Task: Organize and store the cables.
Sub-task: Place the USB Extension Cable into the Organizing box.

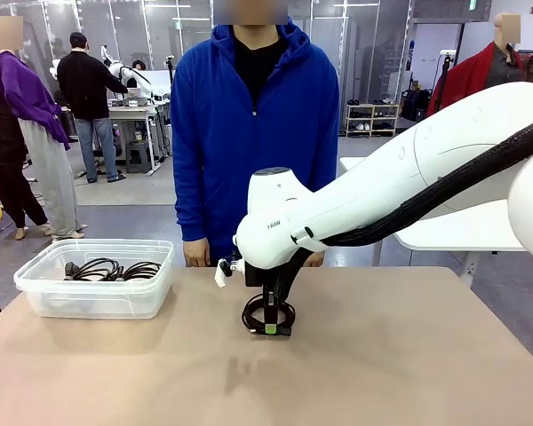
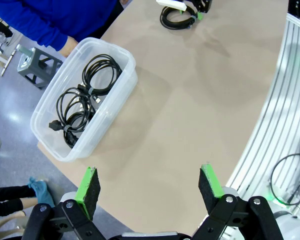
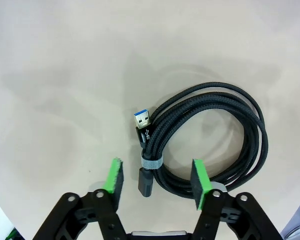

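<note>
Fingers of my right gripper (image 3: 156,184) stand spread apart and grasp nothing yet, lowered over the coiled cable (image 3: 210,135) so that its bound section lies between them: the grey tie (image 3: 151,164) and the small black connector (image 3: 144,181) sit in the gap, nearer the left-hand finger, while most of the loop runs past the right-hand finger and beyond its tip. I judge this the sensible place to pinch, since the tie gathers all the turns into one bundle. The cable is a braided black cord wound in several round turns, lying flat on the tabletop (image 3: 65,75), with a blue-tongued USB plug (image 3: 143,118) pointing away just ahead of my fingertips. My left gripper (image 2: 149,187) hangs released and empty above the tabletop's near edge; well beyond its left-hand finger the clear plastic bin (image 2: 122,82) already keeps other coiled cables (image 2: 85,97), where this one presumably belongs.
</note>
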`<state>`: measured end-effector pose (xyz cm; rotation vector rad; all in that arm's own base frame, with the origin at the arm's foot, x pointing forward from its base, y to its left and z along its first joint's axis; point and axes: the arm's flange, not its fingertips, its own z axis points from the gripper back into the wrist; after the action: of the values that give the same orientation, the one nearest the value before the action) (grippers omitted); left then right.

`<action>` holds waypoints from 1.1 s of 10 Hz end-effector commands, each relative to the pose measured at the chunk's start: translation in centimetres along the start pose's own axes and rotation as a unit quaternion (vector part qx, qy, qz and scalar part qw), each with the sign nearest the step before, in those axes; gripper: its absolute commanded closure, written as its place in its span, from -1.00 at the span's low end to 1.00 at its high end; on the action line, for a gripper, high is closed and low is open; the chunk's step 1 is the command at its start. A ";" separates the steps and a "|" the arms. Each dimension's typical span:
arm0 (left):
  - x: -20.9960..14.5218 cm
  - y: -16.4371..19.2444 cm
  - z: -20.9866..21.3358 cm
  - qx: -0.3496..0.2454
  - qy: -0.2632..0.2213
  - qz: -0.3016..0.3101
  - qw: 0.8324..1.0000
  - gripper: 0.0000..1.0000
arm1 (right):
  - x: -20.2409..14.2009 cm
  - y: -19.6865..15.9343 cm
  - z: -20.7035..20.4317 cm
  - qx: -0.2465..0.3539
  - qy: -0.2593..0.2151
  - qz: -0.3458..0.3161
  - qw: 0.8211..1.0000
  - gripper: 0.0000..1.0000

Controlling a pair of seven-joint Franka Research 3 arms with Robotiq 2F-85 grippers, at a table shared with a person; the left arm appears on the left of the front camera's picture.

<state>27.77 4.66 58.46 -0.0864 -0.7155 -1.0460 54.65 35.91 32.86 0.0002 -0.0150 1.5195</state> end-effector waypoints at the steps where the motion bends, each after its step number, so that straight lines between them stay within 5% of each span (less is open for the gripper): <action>1: 0.0 -0.1 0.1 -0.002 0.001 0.000 1.000 -1.00 | -0.8 0.8 0.9 0.000 -0.014 -0.006 1.000 -1.00; 11: 0.0 0.0 0.0 0.000 0.000 0.000 1.000 -1.00 | -4.7 0.7 5.2 0.004 -0.046 -0.012 0.999 -1.00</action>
<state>27.77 4.66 58.46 -0.0864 -0.7155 -1.0460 54.71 32.80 37.53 0.0396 -0.0767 1.4730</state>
